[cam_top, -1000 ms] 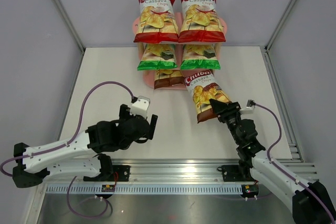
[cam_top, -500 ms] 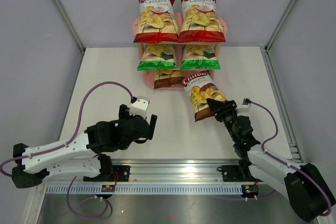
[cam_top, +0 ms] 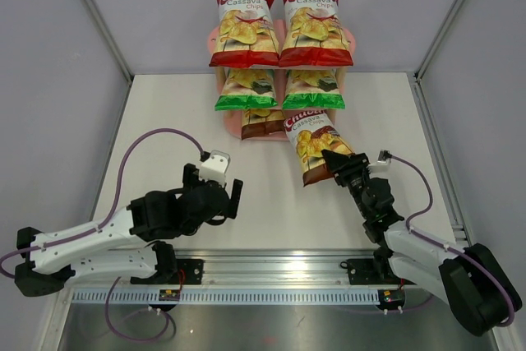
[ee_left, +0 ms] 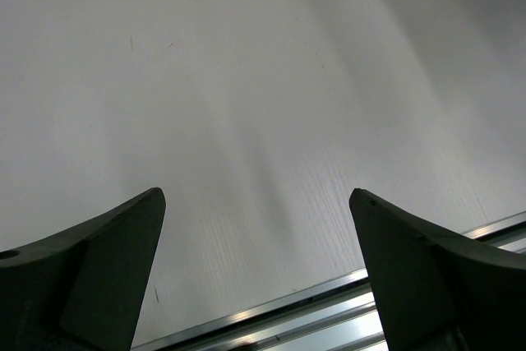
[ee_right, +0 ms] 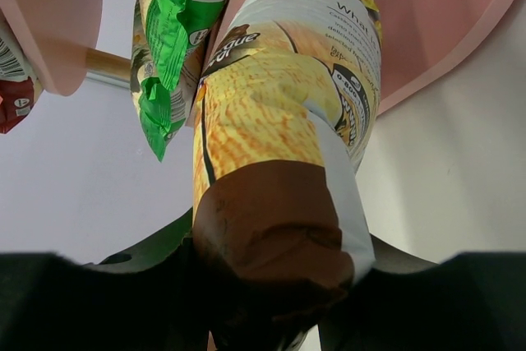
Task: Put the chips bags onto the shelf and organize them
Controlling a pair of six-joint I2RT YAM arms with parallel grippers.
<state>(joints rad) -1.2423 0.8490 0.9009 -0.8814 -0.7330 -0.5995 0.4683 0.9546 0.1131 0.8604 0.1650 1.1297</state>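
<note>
Jaws of the right gripper [cam_top: 334, 170] are seen pinched on the bottom end of the dark brown bag [cam_top: 315, 147]. Its long axis is carried straight ahead from them, top edge pointed into the lowest tier of the shelf [cam_top: 231, 127], just right of the other brown bag [cam_top: 263, 123]. Well apart, the left gripper [cam_top: 215, 191] is held spread wide over bare table [cam_top: 164, 121].

There are 2 glossy red Chuba Cassava Chips bags [cam_top: 243, 29] [cam_top: 316, 26] picturing yellow chips, 2 green bags [cam_top: 246, 90] [cam_top: 313, 89] and 2 dark brown bags [cam_top: 264, 123] [cam_top: 316, 147], which makes 6 bags. There is 1 pink oval-boarded shelf [cam_top: 233, 129] with pale wooden posts and 3 tiers. There are 2 white-and-black robot arms [cam_top: 99, 240] [cam_top: 411, 244], 2 purple cables [cam_top: 140, 154] [cam_top: 419, 195], 1 white table [cam_top: 181, 113] and 1 silver metal rail [cam_top: 279, 273].
</note>
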